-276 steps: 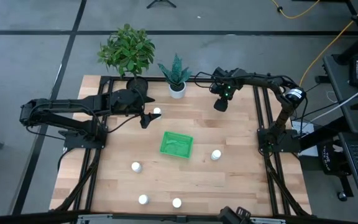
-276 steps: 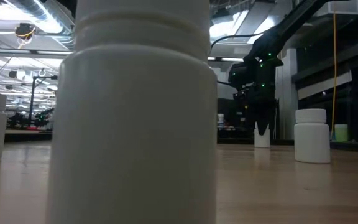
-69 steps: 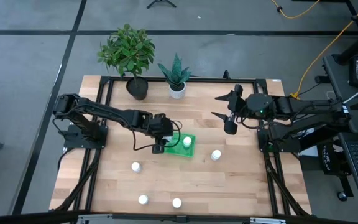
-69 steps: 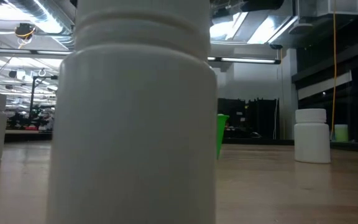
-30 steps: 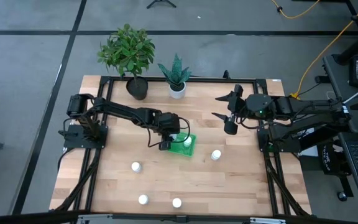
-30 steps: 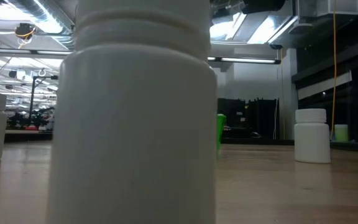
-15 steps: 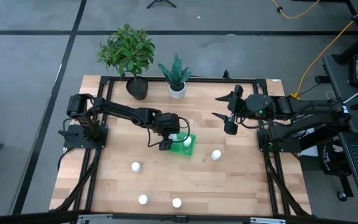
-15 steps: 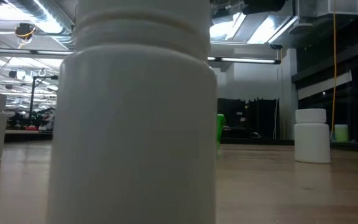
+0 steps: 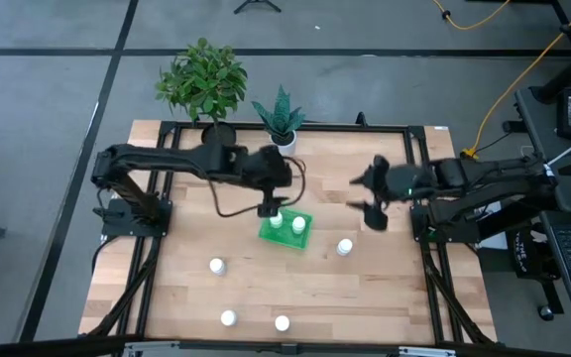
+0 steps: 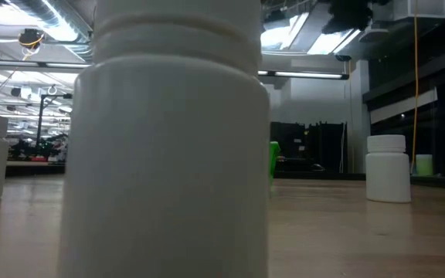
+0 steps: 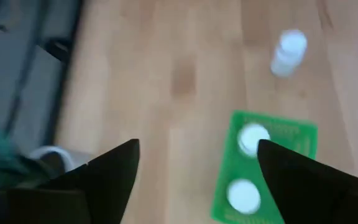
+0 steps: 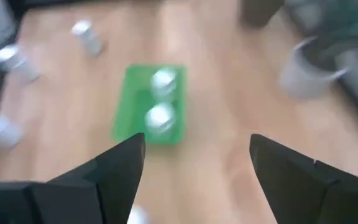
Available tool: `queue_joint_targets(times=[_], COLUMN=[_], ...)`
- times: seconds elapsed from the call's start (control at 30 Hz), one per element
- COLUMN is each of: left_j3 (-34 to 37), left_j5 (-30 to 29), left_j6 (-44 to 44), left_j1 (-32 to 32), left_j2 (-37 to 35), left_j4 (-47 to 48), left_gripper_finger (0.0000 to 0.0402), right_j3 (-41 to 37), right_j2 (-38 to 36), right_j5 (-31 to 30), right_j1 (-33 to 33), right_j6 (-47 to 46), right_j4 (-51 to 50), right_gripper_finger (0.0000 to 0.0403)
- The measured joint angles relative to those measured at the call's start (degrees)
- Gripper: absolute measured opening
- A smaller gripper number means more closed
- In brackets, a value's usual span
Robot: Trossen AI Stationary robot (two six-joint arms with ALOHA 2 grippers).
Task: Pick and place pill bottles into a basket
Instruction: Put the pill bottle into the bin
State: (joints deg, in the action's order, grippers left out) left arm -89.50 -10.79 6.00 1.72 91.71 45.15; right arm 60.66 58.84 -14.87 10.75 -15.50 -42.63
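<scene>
Left hand (image 9: pixel 269 209) spread wide and empty, hanging high above the far edge of the basket (image 9: pixel 287 238). Right hand (image 9: pixel 376 199) also spread and empty, off to the basket's right, over bare desk (image 9: pixel 365 288). Two bottles (image 9: pixel 276 222) standing inside the basket already; four left out on the desk: one (image 9: pixel 344 246) just beside the basket's right edge, three farther off toward the near side (image 9: pixel 217 266). Roughly a third done, by that count. No brand, label or writing readable anywhere.

No readable text, no labels, brands, numbers or signs legible in any view
</scene>
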Motion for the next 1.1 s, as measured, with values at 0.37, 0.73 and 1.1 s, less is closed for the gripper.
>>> queue_joint_targets(times=[0.37,0.73,1.1], left_j3=[-0.34,0.07,0.07], left_j5=[-1.21,-0.91,-1.22], left_j6=[-3.0,-2.73,-2.78], left_j1=[-0.25,-1.3,-4.06], left_j2=[-2.35,-1.76,-1.76], left_j4=[0.19,1.25,2.46], left_gripper_finger=[0.032,0.032,0.032], right_j3=[0.0,-0.02,-0.04], right_j2=[14.33,28.0,36.42], right_j5=[6.47,8.99,9.02], right_j1=[10.4,10.63,10.29], right_j6=[-20.35,-21.84,-18.24], right_j4=[-8.96,-5.24,-4.27], right_gripper_finger=[0.0292,0.0323,0.0326])
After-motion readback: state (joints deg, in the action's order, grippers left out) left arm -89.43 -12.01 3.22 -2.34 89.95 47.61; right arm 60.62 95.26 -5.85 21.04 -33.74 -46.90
